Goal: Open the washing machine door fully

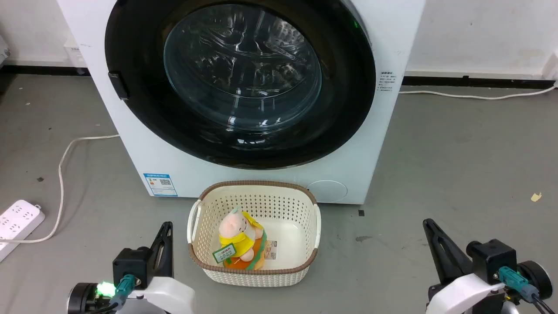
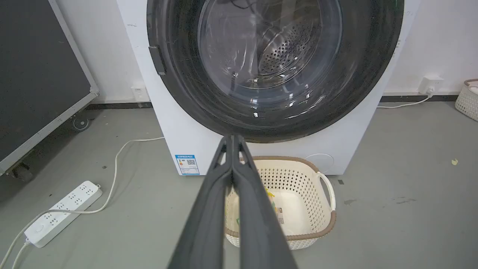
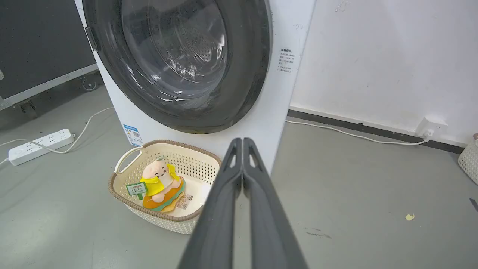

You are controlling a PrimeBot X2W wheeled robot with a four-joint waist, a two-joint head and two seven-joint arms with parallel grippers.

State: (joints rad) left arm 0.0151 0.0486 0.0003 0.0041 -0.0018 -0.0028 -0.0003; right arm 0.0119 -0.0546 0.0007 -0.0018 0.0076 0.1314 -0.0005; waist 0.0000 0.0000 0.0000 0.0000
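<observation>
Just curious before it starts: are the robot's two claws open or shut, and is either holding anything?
Left gripper: shut, holding nothing.
Right gripper: shut, holding nothing.

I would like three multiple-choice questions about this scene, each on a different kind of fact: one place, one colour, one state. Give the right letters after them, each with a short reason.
1. Where does the cream basket stand?
A. on the floor, just in front of the washing machine
B. on top of the machine
C. inside the drum

2. What colour is the wide rim of the washing machine door?
A. white
B. black
C. red

3. In what state is that door?
A. closed
B. half open
C. fully open

Answers:
1 A: the basket sits on the grey floor right below the door.
2 B: the ring around the clear glass is glossy black.
3 A: the door lies flat against the machine's white front, and its handle tab has not swung out.
</observation>
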